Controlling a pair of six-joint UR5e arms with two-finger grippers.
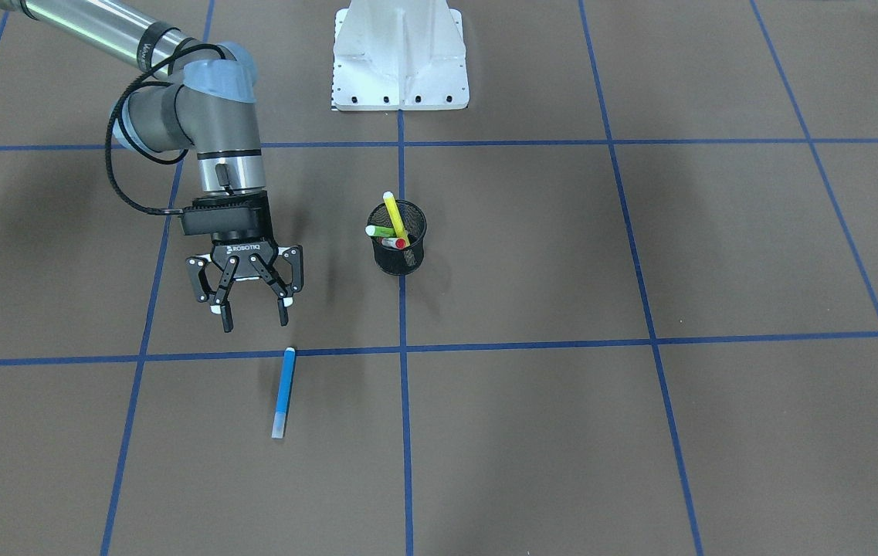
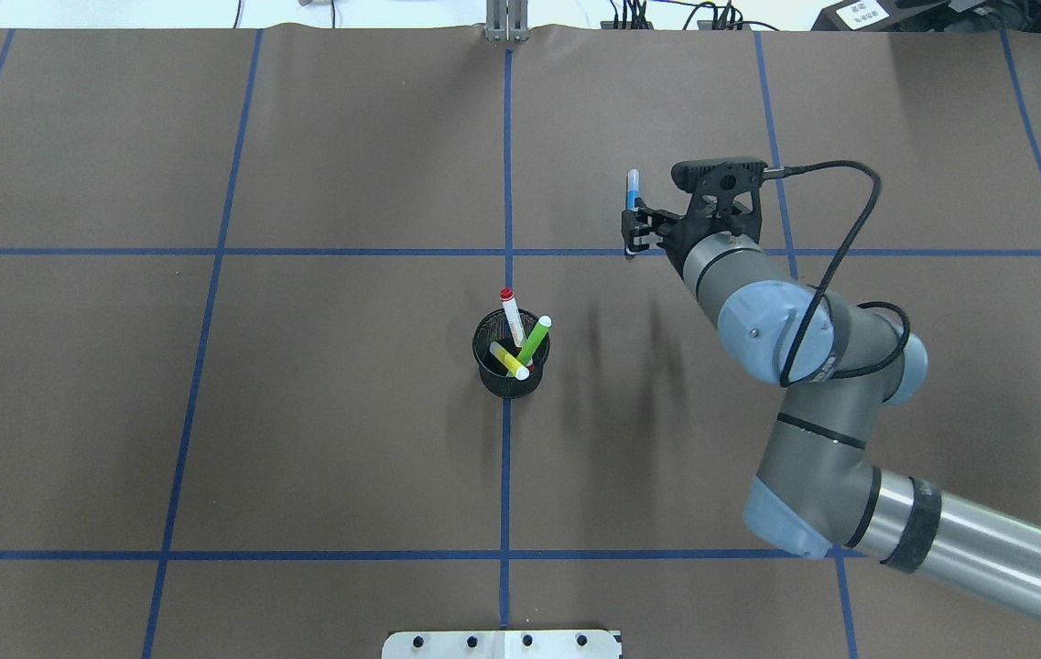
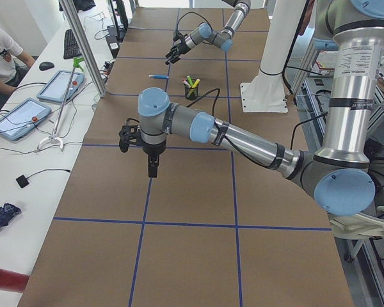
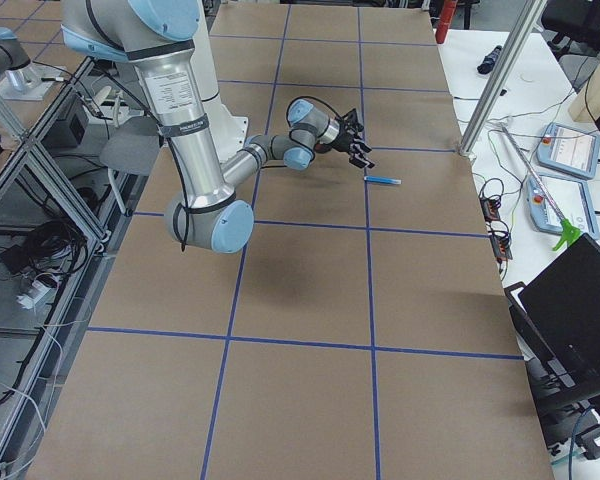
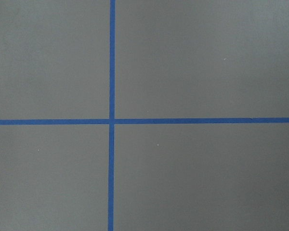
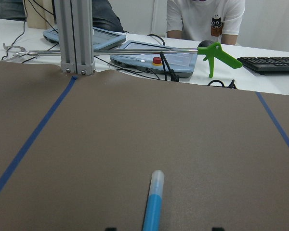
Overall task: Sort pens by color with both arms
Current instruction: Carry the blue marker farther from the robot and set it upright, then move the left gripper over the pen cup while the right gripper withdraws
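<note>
1. The right gripper (image 1: 255, 320) hangs over the brown worktop (image 1: 716, 247), fingers spread wide and nothing between them, tips pointing down by the robot-side end of the blue pen (image 1: 284, 392).
2. The blue pen lies flat on the robot's right of the centre tape line, between the worktop's middle and the operators' edge, with its clear end toward that edge.
3. Near the worktop's middle, the black mesh cup (image 1: 398, 251) stands upright on the centre line. It holds the yellow pen (image 1: 394, 215), the light green pen (image 1: 381, 231) and the red-capped white pen (image 1: 397, 243), all leaning.
4. The left gripper (image 3: 152, 169) hangs over bare worktop toward the left end; whether its claw is wide or narrow cannot be told.
</note>
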